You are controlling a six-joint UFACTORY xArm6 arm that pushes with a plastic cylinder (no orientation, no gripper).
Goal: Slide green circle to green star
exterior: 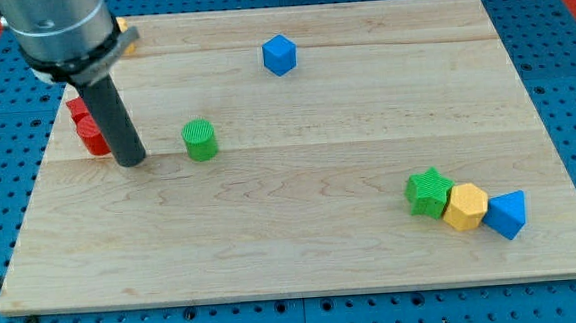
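Observation:
The green circle [200,140] is a short green cylinder standing on the wooden board [303,241], left of the middle. The green star [429,192] lies at the lower right, touching a yellow hexagon block. My tip [132,161] rests on the board just to the view's left of the green circle, with a small gap between them. The dark rod rises from the tip toward the view's top left.
A yellow hexagon [465,207] and a blue triangular block [506,214] sit in a row to the right of the green star. A blue cube [279,55] is near the top middle. Red blocks [88,129] lie behind the rod at the left. An orange block [120,30] peeks out at the top left.

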